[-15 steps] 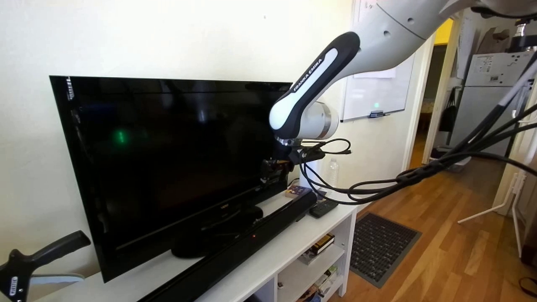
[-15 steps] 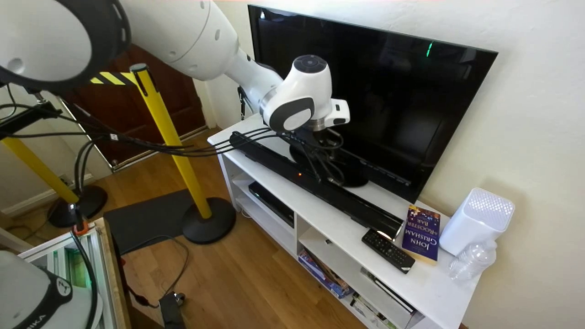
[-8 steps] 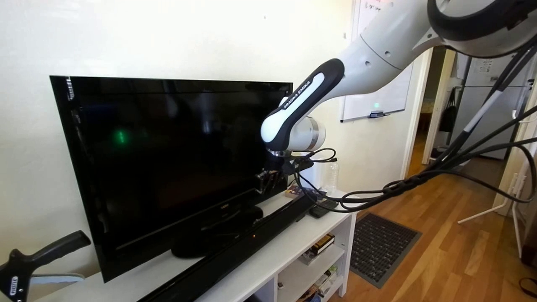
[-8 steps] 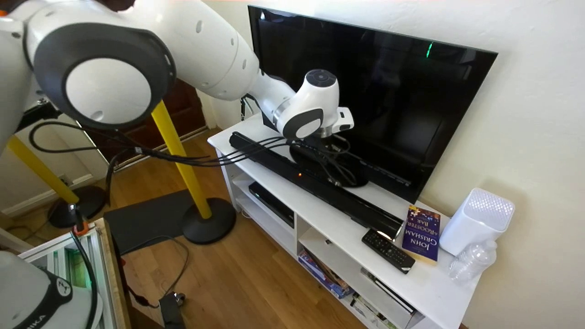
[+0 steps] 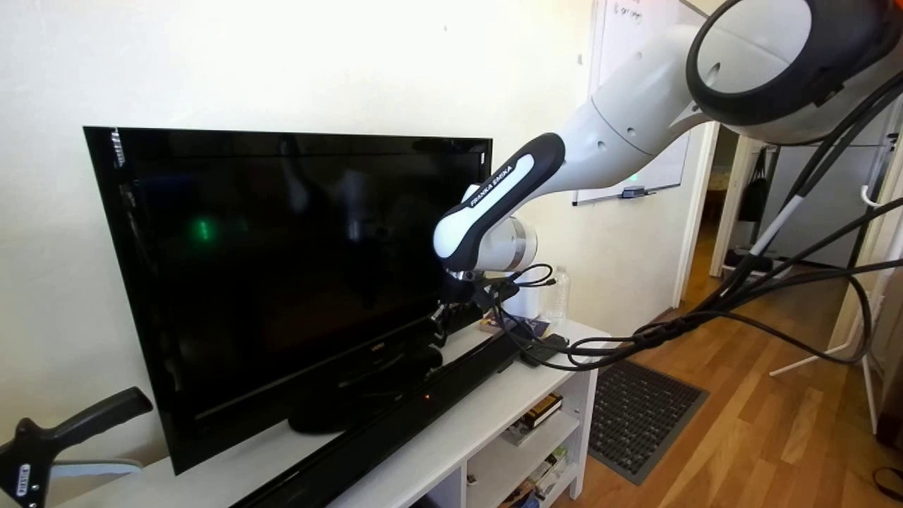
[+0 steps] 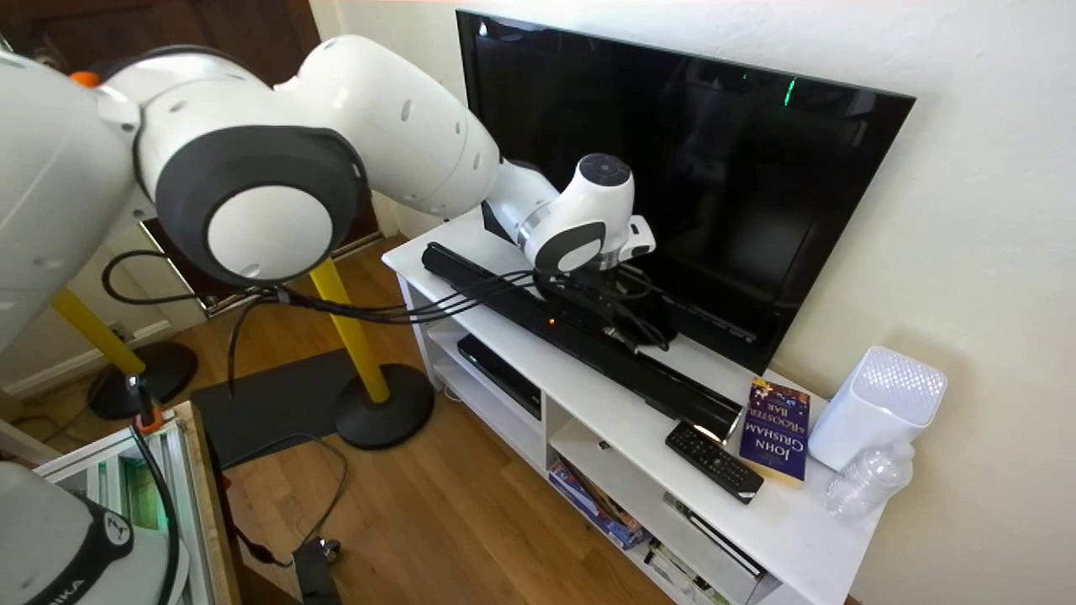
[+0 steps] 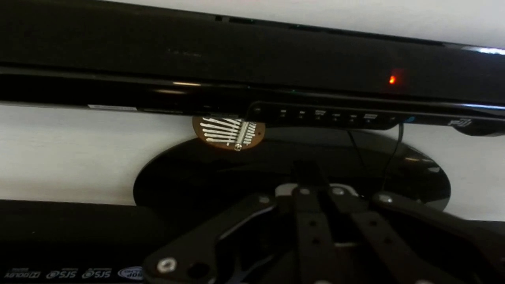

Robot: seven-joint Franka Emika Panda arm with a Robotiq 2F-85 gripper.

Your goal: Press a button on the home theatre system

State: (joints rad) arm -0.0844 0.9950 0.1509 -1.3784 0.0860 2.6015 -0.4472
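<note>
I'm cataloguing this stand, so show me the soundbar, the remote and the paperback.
Soundbar (image 7: 252, 59), in the wrist view: front face.
Remote (image 6: 714, 461), in an exterior view: keypad.
Paperback (image 6: 775, 428), in an exterior view: cover.

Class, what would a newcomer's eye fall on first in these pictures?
Probably the white robot arm, partly covering the large black TV in both exterior views. Then, in the wrist view, the red light glowing on the black soundbar. In an exterior view, the purple book beside the white box also stands out.
</note>
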